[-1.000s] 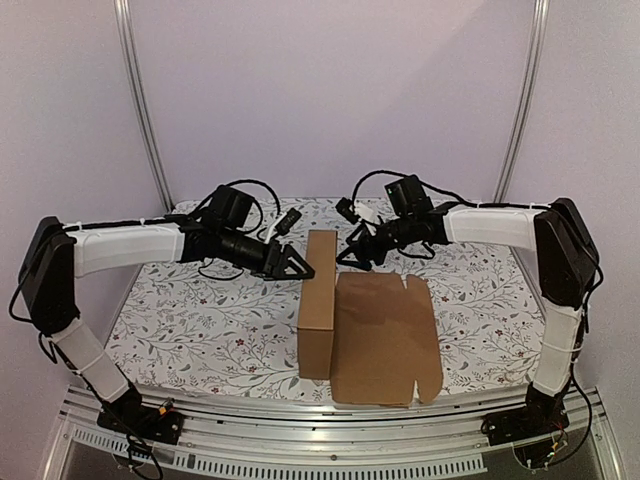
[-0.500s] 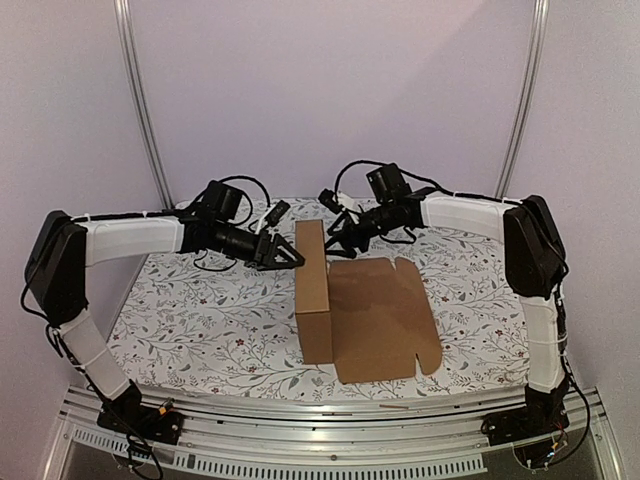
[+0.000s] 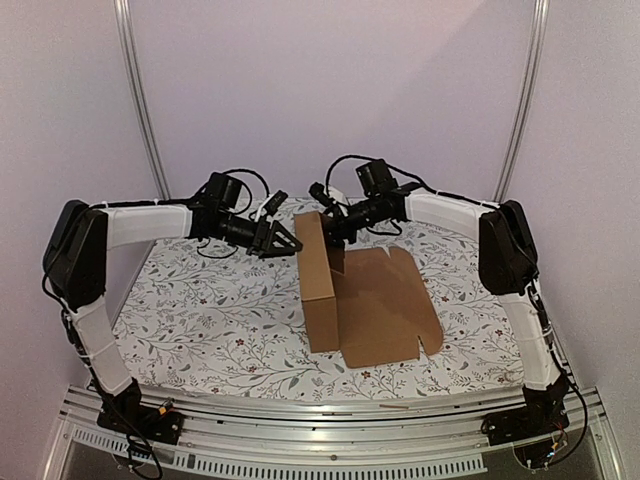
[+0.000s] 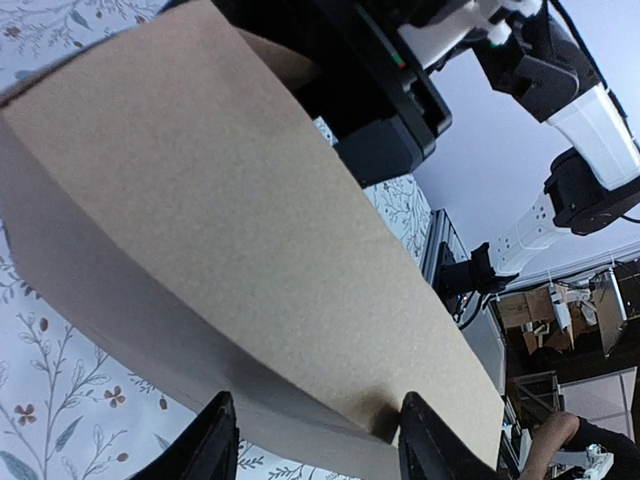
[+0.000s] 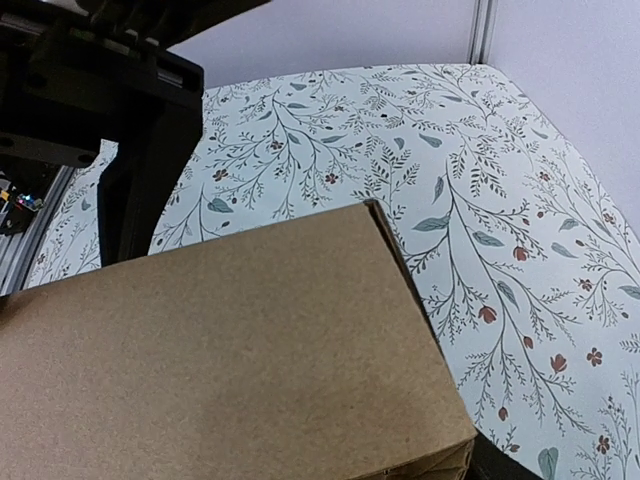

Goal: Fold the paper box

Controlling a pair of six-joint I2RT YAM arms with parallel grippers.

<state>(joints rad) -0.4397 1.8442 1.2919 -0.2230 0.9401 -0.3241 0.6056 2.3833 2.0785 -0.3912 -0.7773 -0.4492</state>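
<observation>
The paper box point(image 3: 319, 290) is plain brown cardboard. One long part stands upright mid-table and a wide flap point(image 3: 388, 308) lies flat to its right. My left gripper point(image 3: 285, 243) is at the box's far left side. In the left wrist view it point(image 4: 318, 450) is open, and the box face point(image 4: 250, 230) fills the space just ahead of its spread fingertips point(image 4: 423, 440). My right gripper point(image 3: 332, 228) is at the box's far end. In the right wrist view the box point(image 5: 220, 350) hides its fingers.
The table point(image 3: 200, 310) has a floral cloth. A metal rail point(image 3: 330, 420) runs along the near edge. Two slanted frame poles point(image 3: 140, 100) point(image 3: 520, 100) stand at the back against lilac walls. The left gripper's black body point(image 5: 130, 100) shows just beyond the box in the right wrist view.
Both arms have reached farther back and inward. The right gripper has moved left onto the box's far end. The box has shifted away and turned slightly.
</observation>
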